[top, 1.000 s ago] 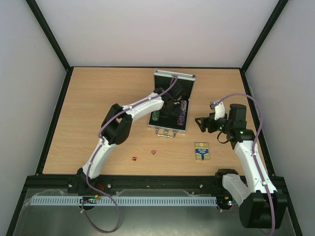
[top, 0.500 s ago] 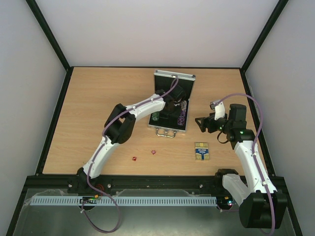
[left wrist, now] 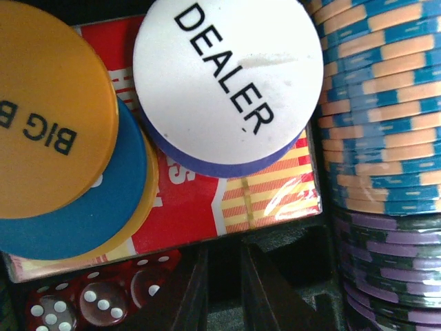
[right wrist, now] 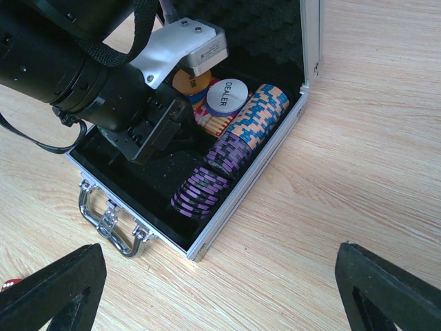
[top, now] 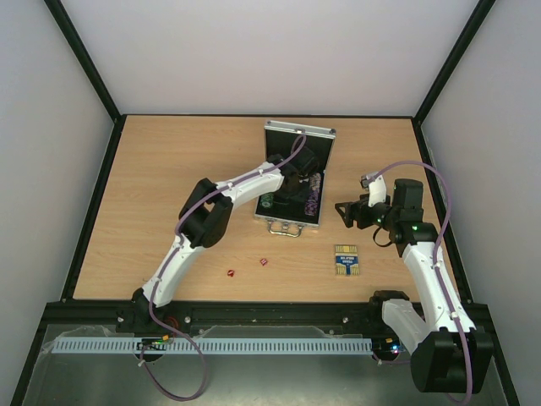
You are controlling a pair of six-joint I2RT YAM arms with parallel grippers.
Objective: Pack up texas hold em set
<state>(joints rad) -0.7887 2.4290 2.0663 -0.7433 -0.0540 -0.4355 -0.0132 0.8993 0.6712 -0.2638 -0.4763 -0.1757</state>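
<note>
The silver case [top: 278, 219] lies open mid-table, with its handle [right wrist: 110, 222] toward the arms. Stacks of purple [right wrist: 200, 192] and blue-orange chips [right wrist: 258, 117] fill its right side. My left gripper [top: 290, 188] is down inside the case. In the left wrist view its jaws [left wrist: 224, 293] stand slightly apart over black foam and hold nothing. Red dice [left wrist: 93, 303] lie just left of them, below a red-and-yellow card pack [left wrist: 207, 207] topped by a DEALER button [left wrist: 227, 76]. Two red dice [top: 263, 261] [top: 230, 272] and the blue-and-yellow card box [top: 346, 260] lie on the table. My right gripper [top: 345, 211] is wide open, right of the case.
The case lid [top: 300, 139] stands upright at the back. An orange button [left wrist: 48, 117] and a blue one [left wrist: 83, 207] lie on the card pack. Black frame posts and white walls bound the wooden table [top: 169, 169].
My left arm's elbow has shifted slightly while its gripper stays inside the case. The right arm has not moved.
</note>
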